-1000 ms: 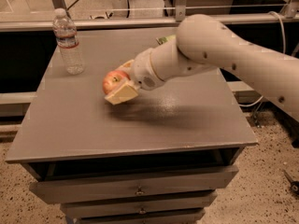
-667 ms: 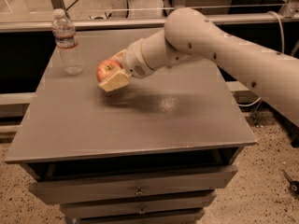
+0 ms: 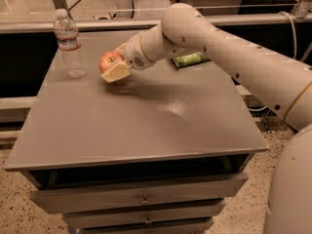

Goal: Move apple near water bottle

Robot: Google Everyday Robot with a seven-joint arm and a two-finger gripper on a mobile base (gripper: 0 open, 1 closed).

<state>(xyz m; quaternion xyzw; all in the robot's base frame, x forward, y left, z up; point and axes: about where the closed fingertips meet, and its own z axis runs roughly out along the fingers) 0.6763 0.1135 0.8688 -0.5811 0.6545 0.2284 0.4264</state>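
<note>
The red apple (image 3: 109, 61) with yellowish patches is held in my gripper (image 3: 115, 68), just above the grey tabletop at the back left. The gripper's cream fingers (image 3: 116, 72) are shut on the apple, one under its front side. The clear water bottle (image 3: 69, 44) with a white cap and a white-and-red label stands upright at the table's far-left corner, a short way to the left of the apple. My white arm reaches in from the right across the table.
A green packet (image 3: 190, 59) lies on the table's far side, partly behind my arm. The grey table (image 3: 146, 126) has drawers below its front edge. A rail and a glass partition run behind the table.
My gripper has carried the apple to the left and towards the back of the table, closer to the water bottle. The bottle has not moved.
</note>
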